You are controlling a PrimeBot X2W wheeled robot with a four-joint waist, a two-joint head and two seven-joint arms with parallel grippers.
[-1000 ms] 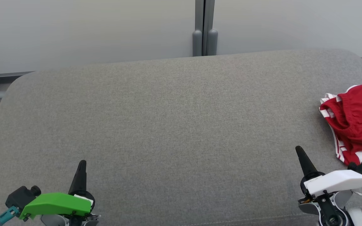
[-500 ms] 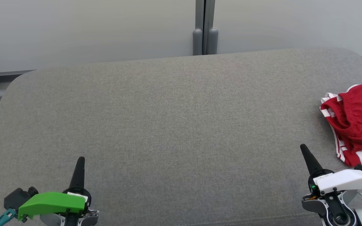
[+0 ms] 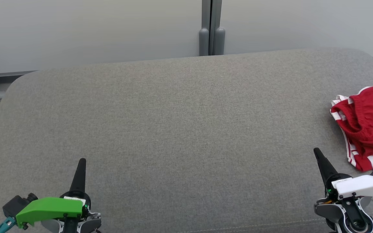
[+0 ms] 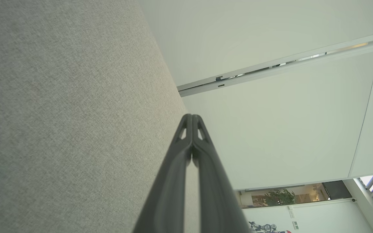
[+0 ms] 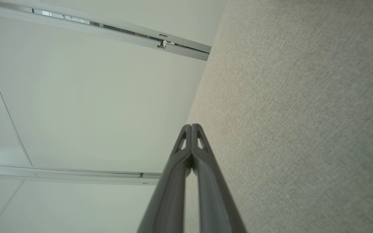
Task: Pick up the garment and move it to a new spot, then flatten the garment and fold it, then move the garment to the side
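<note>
The broad grey fabric-covered tabletop (image 3: 173, 113) offers open room across centre frame. The crumpled red-and-white garment (image 3: 369, 126) stays at the right edge. The green-shelled left gripper (image 3: 82, 160) has crept upward and the white-shelled right gripper (image 3: 318, 152) rightward, both with fingers pressed together.

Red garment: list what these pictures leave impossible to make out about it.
- Outline: in the head view the picture's right edge cuts off the red garment, so its full shape and kind stay unknown.
- Near corner: the housing behind the right gripper stands in front of its white hem.
- Layers: it lies bunched on the grey cushion, and its own folds hide what is underneath.
</note>
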